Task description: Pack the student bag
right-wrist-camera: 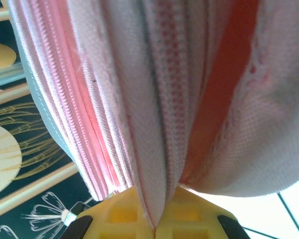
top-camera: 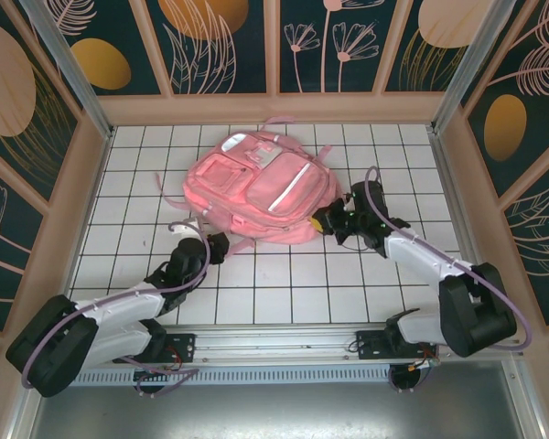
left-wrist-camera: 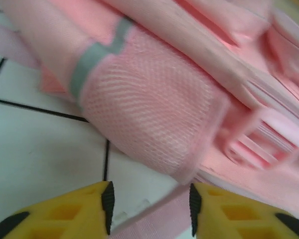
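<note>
The student bag (top-camera: pixel 256 187), a big pink backpack with white reflective stripes, lies flat in the middle of the tiled table. My right gripper (top-camera: pixel 322 222) is at the bag's right edge, shut on a fold of the bag's pink fabric (right-wrist-camera: pixel 164 149) beside a zipper. My left gripper (top-camera: pixel 218 245) sits at the bag's near left corner, open. In the left wrist view its yellow fingers (left-wrist-camera: pixel 84 211) straddle a pink strap (left-wrist-camera: pixel 154 219) lying on the tiles, just short of the bag's mesh side pocket (left-wrist-camera: pixel 149 109).
Loose pink straps (top-camera: pixel 178 197) trail from the bag's left side onto the white tiles (top-camera: pixel 284 283). Patterned walls (top-camera: pixel 37 119) enclose the table on three sides. A metal rail (top-camera: pixel 284 343) runs along the near edge by the arm bases.
</note>
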Robot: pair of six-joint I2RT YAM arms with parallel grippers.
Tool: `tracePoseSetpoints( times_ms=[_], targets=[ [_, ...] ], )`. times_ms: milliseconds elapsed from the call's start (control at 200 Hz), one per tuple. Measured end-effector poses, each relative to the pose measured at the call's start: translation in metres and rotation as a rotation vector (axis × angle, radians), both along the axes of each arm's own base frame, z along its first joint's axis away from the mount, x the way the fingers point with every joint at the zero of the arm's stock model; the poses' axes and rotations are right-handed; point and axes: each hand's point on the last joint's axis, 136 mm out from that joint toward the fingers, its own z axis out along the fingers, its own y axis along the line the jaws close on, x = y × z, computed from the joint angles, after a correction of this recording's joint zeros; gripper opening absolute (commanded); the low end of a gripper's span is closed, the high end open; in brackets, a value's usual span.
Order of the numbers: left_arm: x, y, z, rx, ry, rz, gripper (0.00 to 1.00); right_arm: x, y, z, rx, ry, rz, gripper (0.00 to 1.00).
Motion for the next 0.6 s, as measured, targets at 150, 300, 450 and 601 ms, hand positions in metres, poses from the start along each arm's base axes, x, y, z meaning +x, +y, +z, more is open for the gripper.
tracePoseSetpoints(
  times_ms=[150, 300, 450, 601],
  targets=[
    [-0.004, -0.033, 0.026, -0.017, -0.025, -0.186, 0.60, 0.008, 0.005, 0.018, -0.017, -0.030, 0.072, 0.00],
    [-0.006, -0.057, 0.050, -0.053, -0.056, -0.310, 0.70, 0.015, 0.010, 0.048, -0.021, -0.085, 0.111, 0.00],
    [-0.006, -0.070, 0.047, -0.041, -0.015, -0.374, 0.70, 0.018, 0.009, 0.061, -0.015, -0.094, 0.114, 0.00],
    [-0.008, -0.076, 0.024, -0.014, 0.051, -0.411, 0.69, 0.018, 0.007, 0.064, -0.018, -0.078, 0.110, 0.00]
  ],
)
